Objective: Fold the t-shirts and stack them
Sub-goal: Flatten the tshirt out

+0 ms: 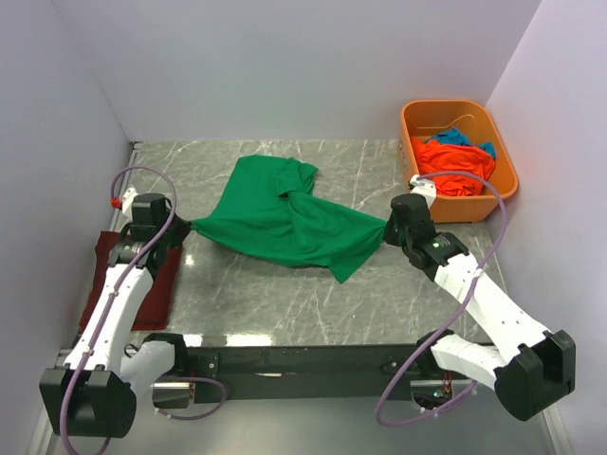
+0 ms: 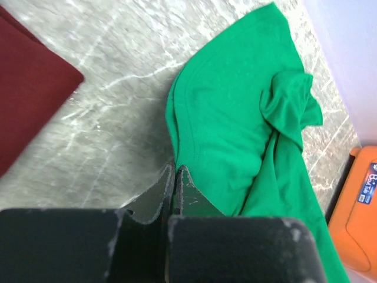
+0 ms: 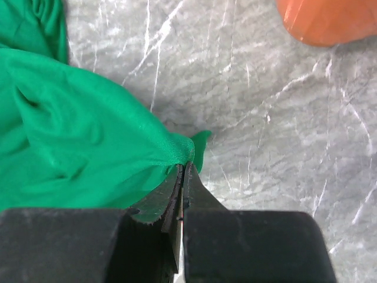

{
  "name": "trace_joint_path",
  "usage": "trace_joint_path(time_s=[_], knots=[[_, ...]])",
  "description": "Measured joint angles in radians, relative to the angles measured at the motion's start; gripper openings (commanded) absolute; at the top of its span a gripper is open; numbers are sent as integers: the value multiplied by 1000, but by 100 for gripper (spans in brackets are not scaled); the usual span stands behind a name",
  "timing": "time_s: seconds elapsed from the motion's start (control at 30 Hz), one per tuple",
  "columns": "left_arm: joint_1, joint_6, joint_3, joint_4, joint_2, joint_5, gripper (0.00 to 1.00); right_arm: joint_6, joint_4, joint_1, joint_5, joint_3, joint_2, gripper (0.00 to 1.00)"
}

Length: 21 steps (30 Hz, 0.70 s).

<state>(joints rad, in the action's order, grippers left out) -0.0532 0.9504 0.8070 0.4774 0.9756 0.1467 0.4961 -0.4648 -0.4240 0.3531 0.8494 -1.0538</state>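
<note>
Left gripper (image 2: 175,172): we note its black jaws pressed together on the hem edge of the green t-shirt (image 1: 285,226), with a thin fold of cloth pinched between the tips. Right gripper (image 3: 186,168): we log it likewise clamped, its serrated jaws biting a bunched corner of the same shirt, and a small tab of fabric pokes past the tips.

Green t-shirt: soft, matte knit, gripped at both ends and stretched between the two arms across the middle of the table (image 1: 285,308). We see it rumpled, with a twisted ridge of folds running through its centre and one part crumpled toward the back. Its stitched hem shows as a double seam in the left wrist view.

Table: grey marble-patterned top with white veins, smooth and slightly glossy.

Maroon t-shirt (image 1: 163,289): we list it folded flat into a rectangle at the left edge of the table, partly under the left arm.

Tub (image 1: 446,106): rigid orange plastic, a rounded rectangle, standing at the far right corner. Inside we count an orange t-shirt (image 1: 453,163) heaped loosely, and a blue t-shirt (image 1: 462,137) partly showing behind it
</note>
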Motion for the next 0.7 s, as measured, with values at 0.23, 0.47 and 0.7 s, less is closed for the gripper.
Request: trace_joint_path(time_s=[0.23, 0.47, 0.7], knots=[[37, -23, 1, 48, -50, -32, 1, 9, -19, 6, -46, -26, 30, 0], [40, -33, 37, 107, -98, -62, 1, 39, -83, 6, -84, -17, 175, 0], [40, -39, 276, 140, -146, -86, 1, 66, -138, 8, -114, 204, 246, 0]])
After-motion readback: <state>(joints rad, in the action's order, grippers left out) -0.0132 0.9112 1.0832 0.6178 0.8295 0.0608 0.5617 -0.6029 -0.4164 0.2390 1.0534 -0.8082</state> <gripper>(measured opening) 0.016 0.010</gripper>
